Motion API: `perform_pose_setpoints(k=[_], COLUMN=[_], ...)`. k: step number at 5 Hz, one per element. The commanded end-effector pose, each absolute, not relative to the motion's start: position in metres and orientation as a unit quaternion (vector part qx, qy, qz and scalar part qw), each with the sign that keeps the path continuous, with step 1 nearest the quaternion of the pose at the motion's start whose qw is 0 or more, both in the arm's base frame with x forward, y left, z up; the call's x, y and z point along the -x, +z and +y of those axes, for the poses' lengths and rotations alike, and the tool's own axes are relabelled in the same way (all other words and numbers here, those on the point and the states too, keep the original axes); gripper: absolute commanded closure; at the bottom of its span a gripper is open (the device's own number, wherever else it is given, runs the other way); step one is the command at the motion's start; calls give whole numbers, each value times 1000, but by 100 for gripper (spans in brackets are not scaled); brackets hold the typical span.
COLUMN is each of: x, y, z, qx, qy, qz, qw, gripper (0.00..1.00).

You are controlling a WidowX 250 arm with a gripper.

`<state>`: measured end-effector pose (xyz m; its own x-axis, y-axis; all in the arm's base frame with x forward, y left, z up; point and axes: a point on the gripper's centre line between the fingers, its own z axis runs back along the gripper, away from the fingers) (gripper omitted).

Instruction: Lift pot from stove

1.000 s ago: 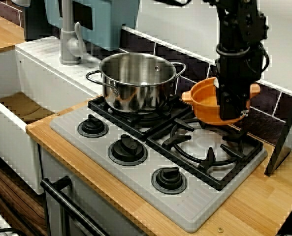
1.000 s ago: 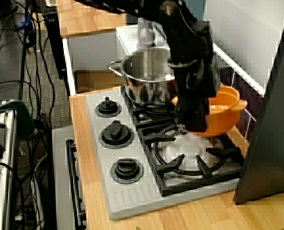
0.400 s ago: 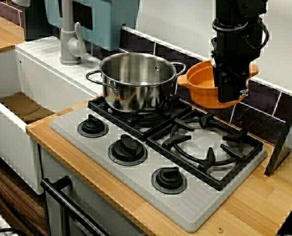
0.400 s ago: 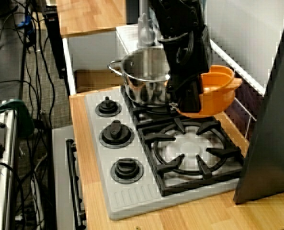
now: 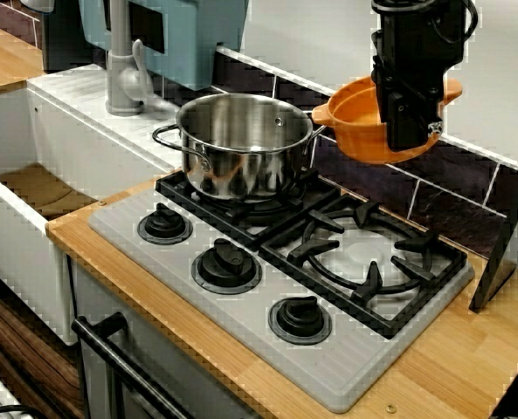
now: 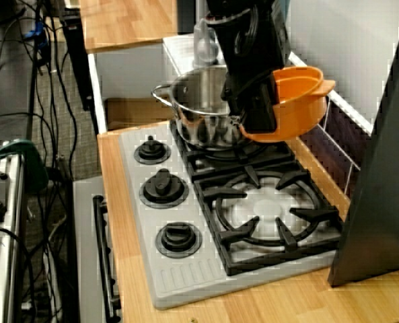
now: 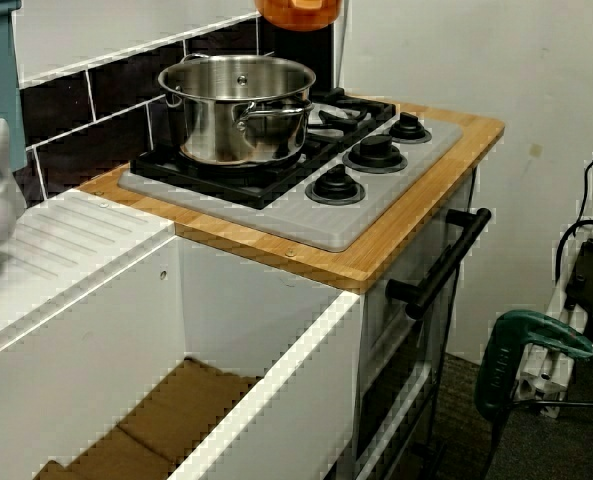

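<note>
View from the front of the stove: I have the pot (image 5: pixel 356 127) in the air, well clear of the right burner's grate on the stove (image 5: pixel 241 301) and level with the rim of the steel pot (image 5: pixel 241 144) on the left burner. The end effector (image 5: pixel 409 131) is clamped on the pot's rim, one finger inside the bowl and one outside, on the side toward the knobs. The pot hangs slightly tilted, its free side toward the tiled wall.

Risk, my judgement: the grip is on one edge only, so the pot's weight hangs off to one side. A jerk or sideways swing could rotate it in the fingers or slip it out onto the grate. The near handle is close to the steel pot's handle; drifting left would clip it.

View from the knob side: the end effector (image 6: pixel 258 120) covers the pot's (image 6: pixel 297 101) near wall; the pot sticks out behind it toward the tiled wall, above the rear edge of the right burner. I cannot see the fingertips here.

View from the sink end: only the pot's (image 7: pixel 298 12) underside shows at the top edge, above and behind the steel pot. The end effector is out of view. The table (image 7: pixel 396 245) carries the stove.
</note>
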<state>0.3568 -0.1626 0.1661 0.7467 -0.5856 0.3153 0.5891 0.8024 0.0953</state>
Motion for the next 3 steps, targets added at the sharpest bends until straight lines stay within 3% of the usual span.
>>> perform_pose_setpoints(k=[1, 3], x=[-353, -348], y=[226, 250], z=[-165, -162], qx=[11, 13], qy=[-306, -299], qz=[-233, -248], qw=[923, 921], gripper=[100, 100])
